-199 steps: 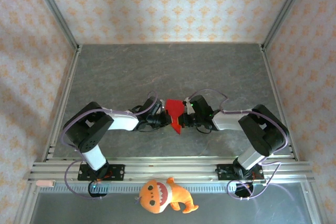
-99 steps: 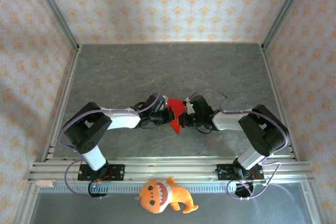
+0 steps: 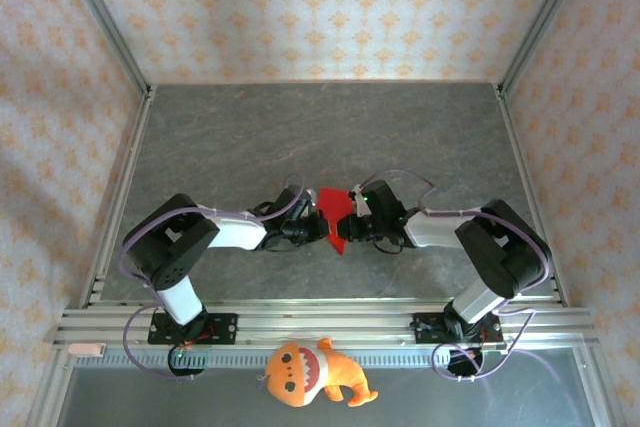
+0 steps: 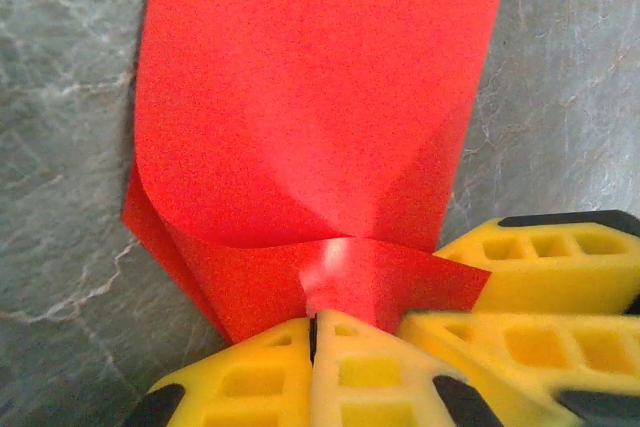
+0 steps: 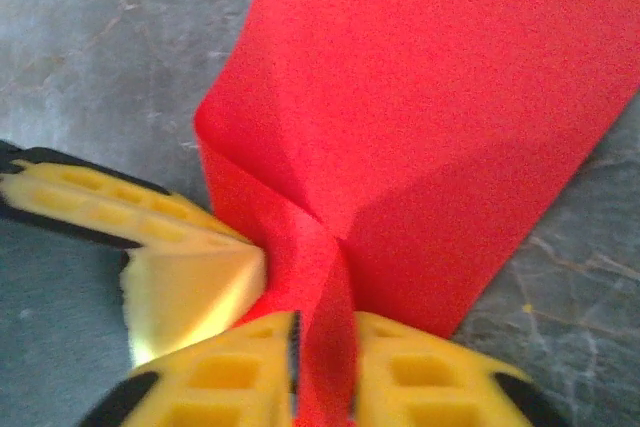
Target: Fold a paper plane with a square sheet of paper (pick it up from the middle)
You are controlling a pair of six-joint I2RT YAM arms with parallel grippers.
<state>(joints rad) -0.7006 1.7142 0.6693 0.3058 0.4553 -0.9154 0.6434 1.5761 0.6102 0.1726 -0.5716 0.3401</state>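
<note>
The square sheet of paper point(image 3: 335, 209), bright red and creased into a pointed shape, hangs just above the grey table between both grippers. My left gripper point(image 3: 322, 228) comes in from the left. In the left wrist view the left gripper point(image 4: 315, 319) is shut on the paper point(image 4: 310, 97), whose creases run into the pinched tips. From the right comes my right gripper point(image 3: 350, 219). In the right wrist view the right gripper point(image 5: 322, 332) has its jaws slightly apart, with a folded strip of the paper point(image 5: 430, 97) between them and a thin dark gap beside it. The two grippers almost touch.
An orange plush toy point(image 3: 312, 372) lies at the near edge, beyond the aluminium rail point(image 3: 330, 322). Metal frame posts and patterned walls enclose the grey table point(image 3: 320, 127). In the left wrist view the right gripper's yellow fingers point(image 4: 540, 257) crowd in from the right.
The right gripper's jaws have eased apart around the paper. The left arm shifted slightly right, then back. The paper stays between the two grippers.
</note>
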